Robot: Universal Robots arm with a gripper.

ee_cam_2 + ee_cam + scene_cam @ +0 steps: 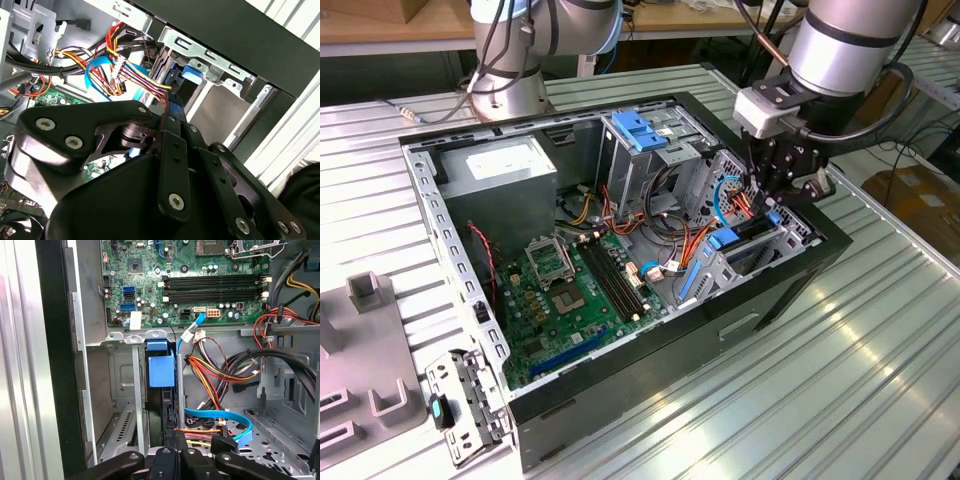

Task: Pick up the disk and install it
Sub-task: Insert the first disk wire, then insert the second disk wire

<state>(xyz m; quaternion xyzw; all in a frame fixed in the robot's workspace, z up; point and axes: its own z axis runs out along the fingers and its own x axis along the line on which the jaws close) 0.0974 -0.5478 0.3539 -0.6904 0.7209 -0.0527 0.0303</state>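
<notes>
- The disk (pixel 161 371) is already off the table and standing on edge in the drive cage (pixel 760 243), the metal bay at the front corner of the open PC case (pixel 620 360). So the pick-up part looks done to me.
- In the first wrist view you can see its blue carrier end sitting between two upright cage rails, just below the motherboard (pixel 190 280) edge, with the orange and yellow cable bundle (pixel 215 370) right beside it.
- The gripper (pixel 782 190) is right over that cage, fingers clenched on the near edge of the disk as far as I can judge. The black linkages crowd both wrist views, so the actual contact is mostly hidden.
- My guess is it's mid-insertion: the disk is in the slot, but I can't tell if it's fully seated or latched.
- The power supply (pixel 505 165) sits at the far end of the case from the cage.
</notes>
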